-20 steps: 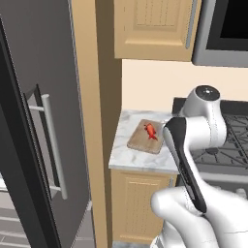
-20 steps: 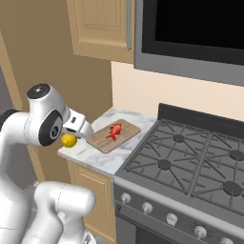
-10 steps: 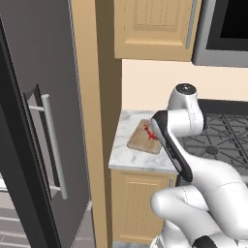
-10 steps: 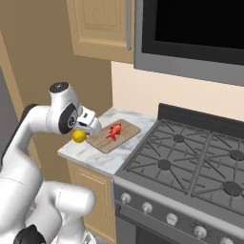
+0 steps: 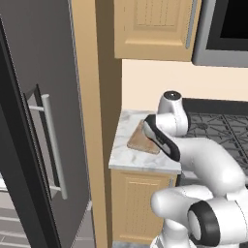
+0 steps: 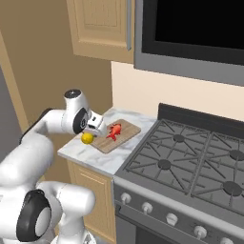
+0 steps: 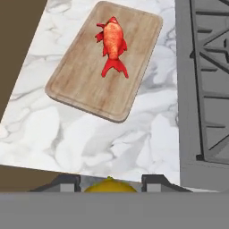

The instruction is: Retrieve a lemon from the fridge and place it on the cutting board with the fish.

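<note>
My gripper (image 6: 88,136) is shut on the small yellow lemon (image 6: 87,138) and holds it high in the air near the marble counter's front edge, still short of the cutting board (image 6: 116,137). The red-orange fish (image 6: 113,131) lies on that brown wooden board. In the hand view the lemon (image 7: 108,187) peeks up between my two dark fingertips (image 7: 67,182), with the board (image 7: 85,76) and the fish (image 7: 112,44) ahead of them. The grey fridge (image 5: 29,72) stands at the left with its bar handle. A corner of the board (image 5: 139,140) shows past my arm.
A gas stove with black grates (image 6: 190,157) adjoins the counter (image 6: 90,155) on the right. A tan wooden panel (image 5: 92,97) separates fridge and counter. Wooden wall cabinets (image 6: 100,28) and a dark microwave (image 6: 195,28) hang above.
My arm has swung forward and lowered, carrying the lemon from beside my body towards the counter, still in the air and short of the board. The board and fish have not moved.
</note>
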